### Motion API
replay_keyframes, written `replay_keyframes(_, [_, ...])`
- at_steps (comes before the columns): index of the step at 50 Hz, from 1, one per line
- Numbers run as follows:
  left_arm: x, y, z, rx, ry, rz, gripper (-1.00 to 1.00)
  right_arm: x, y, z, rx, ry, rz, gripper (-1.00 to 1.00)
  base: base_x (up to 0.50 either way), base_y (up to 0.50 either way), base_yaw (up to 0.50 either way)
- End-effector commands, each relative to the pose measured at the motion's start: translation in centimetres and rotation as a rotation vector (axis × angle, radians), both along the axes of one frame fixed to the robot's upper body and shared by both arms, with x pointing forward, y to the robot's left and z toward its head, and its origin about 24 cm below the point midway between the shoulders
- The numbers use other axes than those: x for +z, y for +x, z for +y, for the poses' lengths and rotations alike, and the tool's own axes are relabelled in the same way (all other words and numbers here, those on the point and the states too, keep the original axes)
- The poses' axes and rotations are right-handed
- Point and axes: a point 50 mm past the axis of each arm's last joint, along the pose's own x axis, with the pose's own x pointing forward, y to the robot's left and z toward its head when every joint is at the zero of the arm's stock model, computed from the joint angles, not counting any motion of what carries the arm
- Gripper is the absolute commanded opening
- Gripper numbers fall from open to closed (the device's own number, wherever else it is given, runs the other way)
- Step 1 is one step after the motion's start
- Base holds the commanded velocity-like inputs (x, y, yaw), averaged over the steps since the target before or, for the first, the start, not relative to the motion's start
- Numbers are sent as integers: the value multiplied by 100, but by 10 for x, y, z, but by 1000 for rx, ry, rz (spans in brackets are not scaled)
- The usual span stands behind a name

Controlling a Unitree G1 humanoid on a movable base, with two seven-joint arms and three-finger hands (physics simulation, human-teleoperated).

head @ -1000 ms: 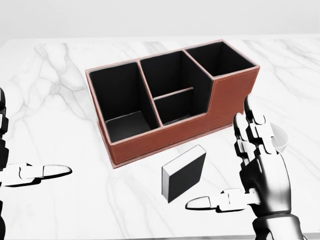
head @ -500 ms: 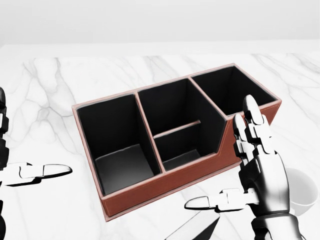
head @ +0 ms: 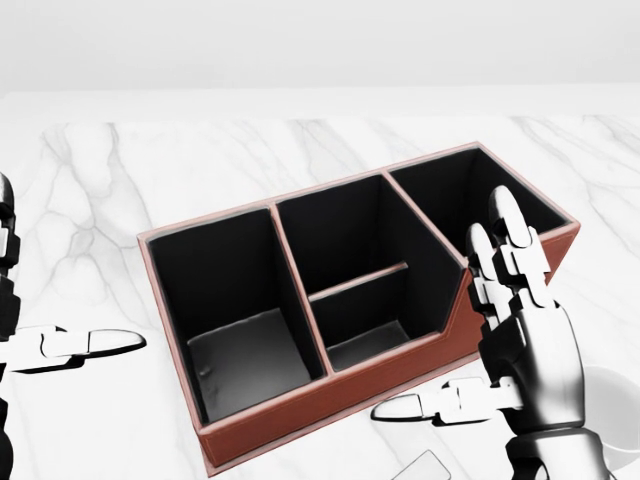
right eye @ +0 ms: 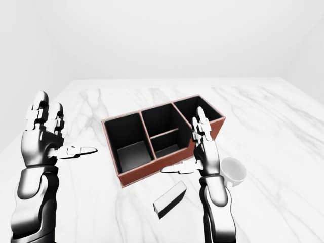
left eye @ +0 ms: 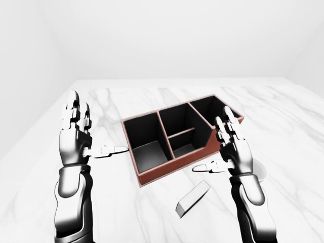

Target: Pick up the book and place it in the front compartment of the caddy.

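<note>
The book [left eye: 193, 198], a thin dark slab with pale page edges, stands on edge on the marble below the caddy; the head view shows only its corner [head: 425, 467] at the bottom edge. The caddy [left eye: 167, 171] is brown outside and black inside, with one large left bay, a middle bay split by a low divider, and a right bay. All bays look empty. My right hand [left eye: 212, 142] is open, raised above the book beside the caddy's low wall. My left hand [left eye: 98, 127] is open too, held up left of the caddy. Neither hand touches anything.
A white cup [right eye: 232, 171] stands on the marble table [left eye: 126, 212] just right of my right hand. The table's left edge [left eye: 35, 136] runs close by my left arm. Plain white walls lie beyond.
The camera has moved: in the head view the caddy has slid down and grown larger, and the book has dropped almost out of the bottom edge. Both hands keep their open pose.
</note>
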Motion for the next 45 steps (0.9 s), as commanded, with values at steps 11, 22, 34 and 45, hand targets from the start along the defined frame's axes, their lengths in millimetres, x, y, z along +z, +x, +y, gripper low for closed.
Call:
replay_keyframes(11, [1,-1,1,2,3,-6,100,-3,1,1,-12,-36,14,100,0,0,0])
replay_keyframes(22, [2,-1,2,4,3,-10,100,2,-1,0,-29,-67,-5,100,0,0,0])
replay_keyframes(34, [2,0,1,3,4,-5,100,6,-5,0,-54,-183,-21,100,0,0,0])
replay_keyframes(45, [0,0,1,3,3,1,100,8,-9,0,-71,-283,-22,100,0,0,0])
